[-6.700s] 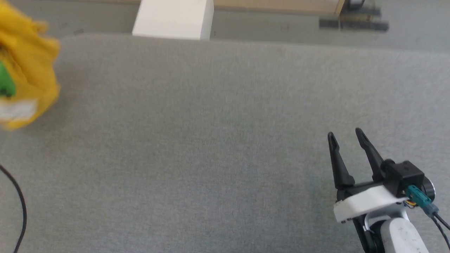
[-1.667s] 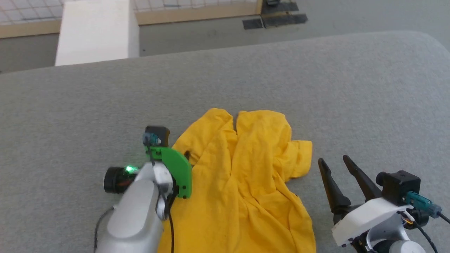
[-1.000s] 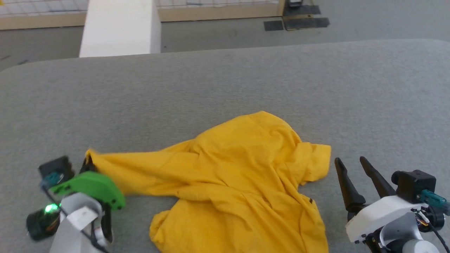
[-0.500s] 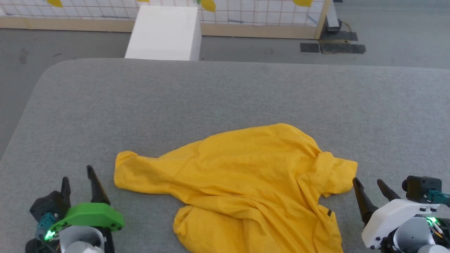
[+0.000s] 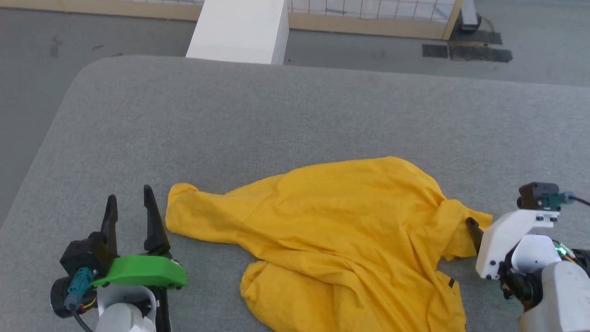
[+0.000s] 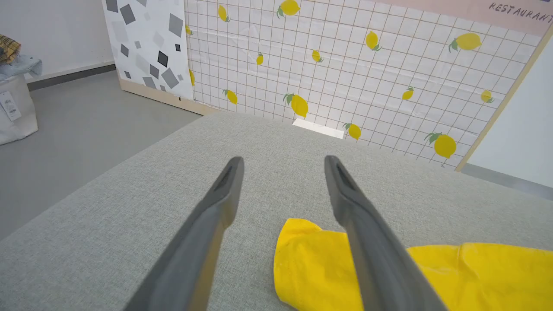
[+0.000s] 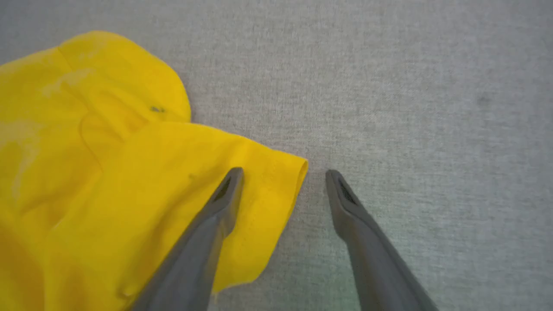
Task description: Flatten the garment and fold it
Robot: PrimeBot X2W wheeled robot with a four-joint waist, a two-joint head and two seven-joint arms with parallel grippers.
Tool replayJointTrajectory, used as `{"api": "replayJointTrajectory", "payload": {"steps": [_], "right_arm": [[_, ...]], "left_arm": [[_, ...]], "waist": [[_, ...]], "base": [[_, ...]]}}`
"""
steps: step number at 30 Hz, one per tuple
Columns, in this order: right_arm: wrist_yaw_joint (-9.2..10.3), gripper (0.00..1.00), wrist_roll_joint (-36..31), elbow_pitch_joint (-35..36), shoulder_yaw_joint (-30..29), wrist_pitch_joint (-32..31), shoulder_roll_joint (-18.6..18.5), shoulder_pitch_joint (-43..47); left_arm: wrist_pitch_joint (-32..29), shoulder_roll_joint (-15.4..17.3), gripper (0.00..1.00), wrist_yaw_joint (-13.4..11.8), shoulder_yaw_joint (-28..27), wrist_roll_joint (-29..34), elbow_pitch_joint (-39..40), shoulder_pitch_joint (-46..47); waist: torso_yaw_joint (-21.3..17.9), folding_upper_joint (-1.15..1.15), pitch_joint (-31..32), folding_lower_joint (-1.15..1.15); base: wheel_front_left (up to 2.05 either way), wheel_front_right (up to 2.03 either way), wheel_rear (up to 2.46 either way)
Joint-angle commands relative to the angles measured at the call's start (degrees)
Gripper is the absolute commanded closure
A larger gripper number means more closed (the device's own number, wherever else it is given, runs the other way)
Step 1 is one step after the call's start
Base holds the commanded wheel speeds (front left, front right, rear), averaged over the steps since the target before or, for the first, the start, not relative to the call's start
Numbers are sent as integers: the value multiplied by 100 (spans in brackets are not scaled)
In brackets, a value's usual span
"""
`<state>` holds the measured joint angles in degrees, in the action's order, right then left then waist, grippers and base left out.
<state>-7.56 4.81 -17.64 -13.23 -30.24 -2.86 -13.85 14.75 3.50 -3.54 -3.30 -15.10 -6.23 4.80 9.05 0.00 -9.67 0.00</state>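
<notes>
Garment point(image 5: 341, 230) – bright yellow, plain side up – lies crumpled on the near half of the grey padded table point(image 5: 276, 115), closer to the robot's right. Its lower part runs off the bottom edge of the head view, with a folded lump at the lower left and a small dark tag near the lower right hem. Creases run slantwise across the middle.

The left gripper point(image 5: 129, 194) stands at the near left with its two dark fingers spread wide and nothing between them. It is just beside the rounded end of the sleeve that stretches out to the left, and apart from it.

The right gripper point(image 7: 284, 173) is at the other sleeve. Its claw is open as well. In the right wrist view one finger lies over the yellow cloth and the other over bare grey fabric, with the sleeve's edge between them – whether either finger touches the cloth I cannot tell.

Farther off the table is bare up to its rounded far edge. Beyond it are a white block point(image 5: 239, 30), the grey floor point(image 5: 37, 69) and a tiled wall with a lemon print point(image 6: 345, 65).
</notes>
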Motion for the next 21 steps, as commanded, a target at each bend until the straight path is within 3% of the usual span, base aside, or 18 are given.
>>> {"api": "replayJointTrajectory", "payload": {"steps": [1, 2, 3, 4, 7, 12, 21], "right_arm": [[8, 0, -66, -126, 1, -143, -2, -144], [8, 0, -93, -208, 21, -274, -2, -181], [8, 15, -135, -300, 54, -481, -2, -202], [8, 100, -218, -342, 135, -836, -2, -192], [8, 100, -407, -31, 75, -902, -2, -145], [8, 100, -743, 792, -600, -225, -2, -15], [8, 100, -600, 1379, -1755, 428, -2, 433]], "left_arm": [[24, -33, 0, 41, 5, 73, 15, 60], [24, -39, 0, 42, 18, 92, 14, 75], [24, -45, 0, 40, 33, 105, 11, 91], [24, -52, 0, 48, 38, 109, -14, 98], [24, -57, 0, 62, 31, 121, -63, 102], [24, -59, 0, 98, 6, 163, -206, 136], [25, -61, 0, 147, 135, 285, -442, 180]], "waist": [[82, 0, -126, 0], [85, 0, -145, 0], [84, 0, -161, 0], [77, 0, -172, 0], [43, 0, -155, 0], [-95, 0, -38, 0], [-507, 0, 180, 0]], "base": [[0, 0, 0], [0, 0, 0], [0, 0, 0], [0, 0, 0], [0, 0, 0], [0, 0, 0], [0, 0, 0]]}}
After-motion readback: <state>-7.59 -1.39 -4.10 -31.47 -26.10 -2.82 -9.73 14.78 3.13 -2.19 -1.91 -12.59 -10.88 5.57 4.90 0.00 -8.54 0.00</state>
